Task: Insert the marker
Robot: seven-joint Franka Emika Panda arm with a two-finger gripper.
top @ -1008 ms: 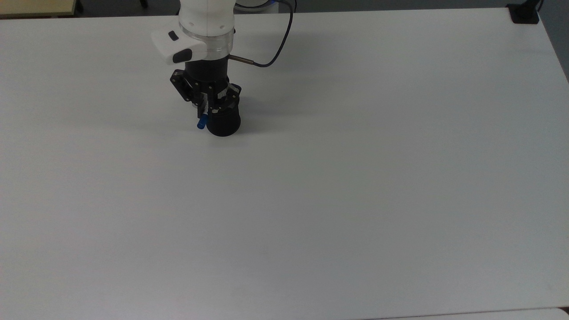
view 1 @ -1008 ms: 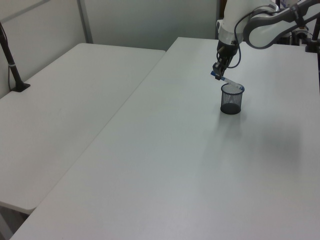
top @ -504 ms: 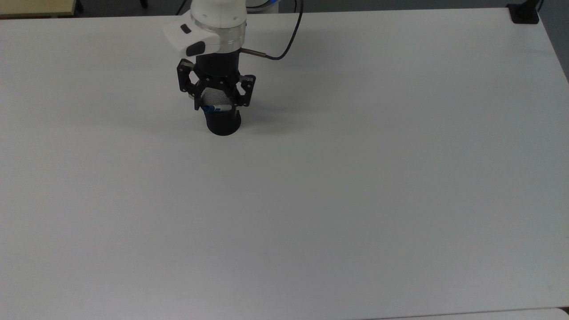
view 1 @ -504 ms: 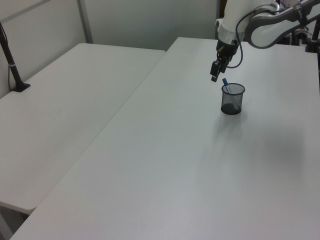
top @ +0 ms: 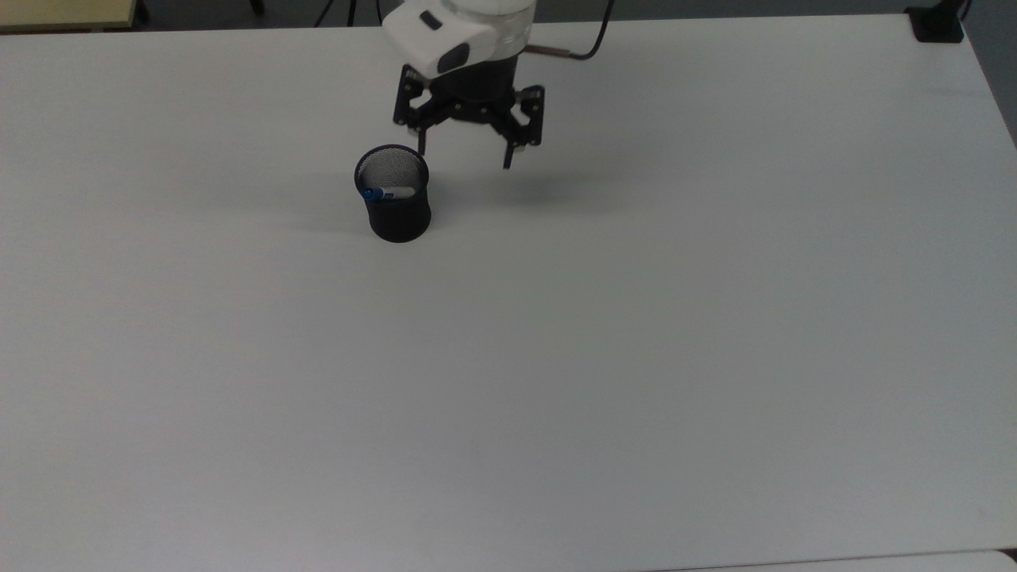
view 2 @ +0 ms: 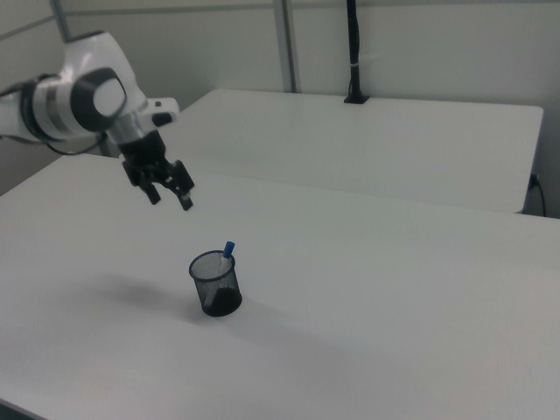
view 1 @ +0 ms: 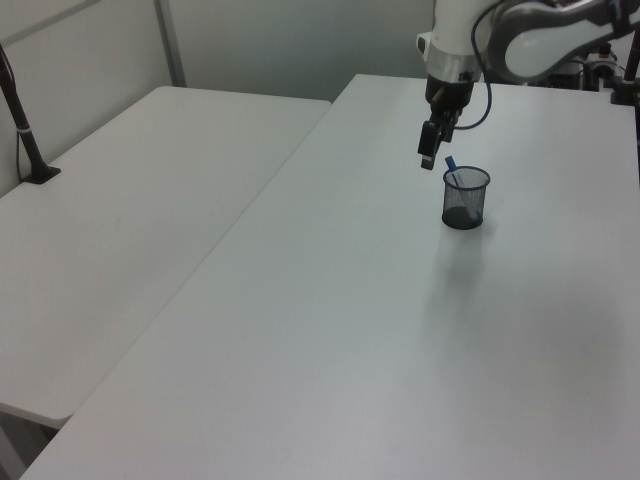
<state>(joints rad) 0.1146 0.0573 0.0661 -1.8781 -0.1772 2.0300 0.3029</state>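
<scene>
Spreading under everything is the white bench (top: 636, 357), bare but for one black mesh cup (top: 395, 208). A second white bench (view 1: 120, 230) stands alongside it, across a narrow gap, carrying only a black clamped pole (view 2: 353, 52) at its far edge.

Next in size is the white robot arm (view 2: 74, 101), reaching in over the main bench and ending in a black wrist. A dark cable (top: 592, 40) loops away from the wrist toward the top view's upper edge.

The fingers (top: 465, 157) hang in the air above the bench, spread wide apart and holding nothing. In the top view one fingertip sits just beside the cup's upper rim, and the other is well off toward the top view's right. In the right view the fingers (view 2: 169, 194) are clearly higher than the cup (view 2: 215, 284) and away toward the right view's left, not touching it.

The cup stands upright below and to one side of the fingers.

Smallest is the marker (top: 388, 192), which is inside the cup, free of the fingers. It leans against the cup's wall, and its blue cap (view 2: 228, 249) pokes up just past the rim in the right view; the left view shows the same blue tip (view 1: 451, 163) above the cup (view 1: 464, 198), just beside the fingers (view 1: 428, 158).
</scene>
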